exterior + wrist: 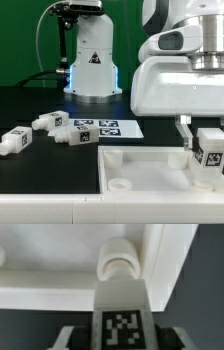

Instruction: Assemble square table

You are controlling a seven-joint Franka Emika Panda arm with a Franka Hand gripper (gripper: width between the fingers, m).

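Now | gripper (205,150) is clamping one stubby leg (122,308) by its sides | leg is pointing at the panel (150,172) corner socket (118,263) | plastic is seeming light, stiff, slippery; a mid-body hold is suiting it.

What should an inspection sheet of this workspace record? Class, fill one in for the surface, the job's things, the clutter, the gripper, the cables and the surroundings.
Surface: black table, carrying the parts and one board.
Job's things: white square panel lies flat, rim up; three loose legs lie on the exterior view's left; fourth leg is lined up with a corner socket, contact cannot be told.
Clutter: marker board lies flat beyond the panel; nothing else seen.
Gripper: gripper shut on the fourth leg.
Cables: dark cable runs down beside the robot base.
Surroundings: green backdrop.
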